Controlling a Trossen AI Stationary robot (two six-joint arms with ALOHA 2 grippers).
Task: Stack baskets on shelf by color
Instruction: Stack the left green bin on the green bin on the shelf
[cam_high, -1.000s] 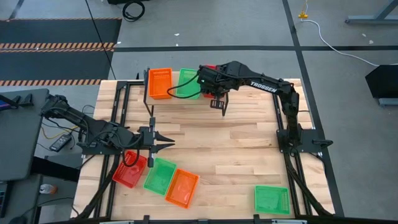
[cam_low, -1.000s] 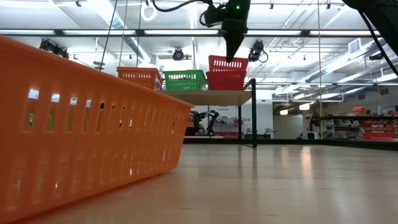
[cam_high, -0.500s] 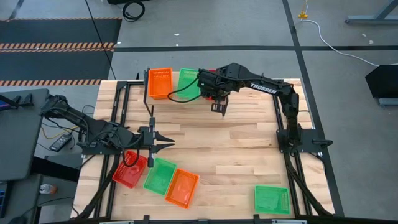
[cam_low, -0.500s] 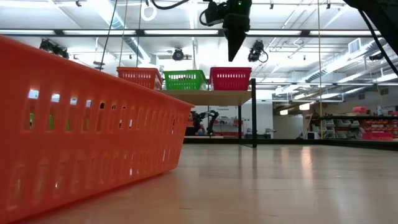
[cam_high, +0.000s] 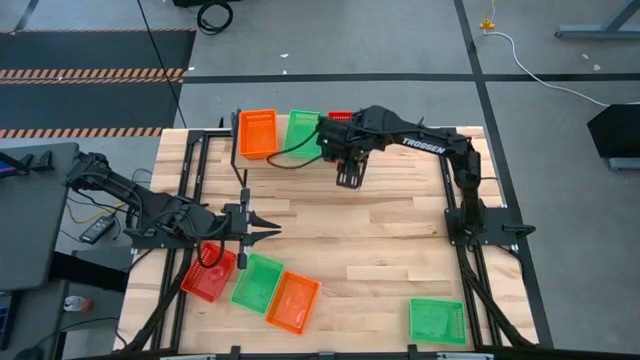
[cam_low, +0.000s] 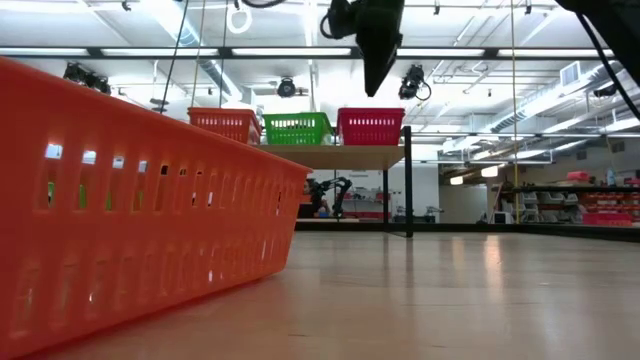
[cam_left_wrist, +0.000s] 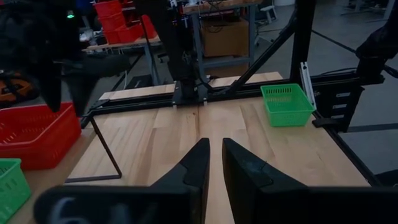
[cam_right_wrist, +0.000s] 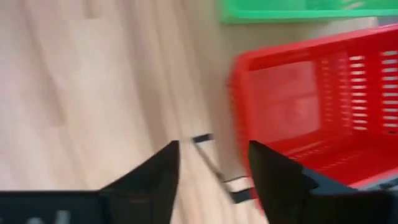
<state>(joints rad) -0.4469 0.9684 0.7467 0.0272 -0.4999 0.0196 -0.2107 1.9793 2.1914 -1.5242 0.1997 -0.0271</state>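
The right arm hides most of the red plastic mesh basket (cam_high: 340, 117) on the far light-wood shelf (cam_low: 345, 156).

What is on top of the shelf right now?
Three baskets sit in a row on the shelf: an orange basket, a green basket and a red basket. From above, the right arm hides most of the red one, so its contents cannot be seen.

Both arms were matte black with chunky joints. The right arm (cam_high: 430, 145) had white TROSSEN lettering along its link, and a black cable (cam_high: 290, 152) trailed off by its wrist. The fingers (cam_left_wrist: 193, 171) were dark, tapered wedges.
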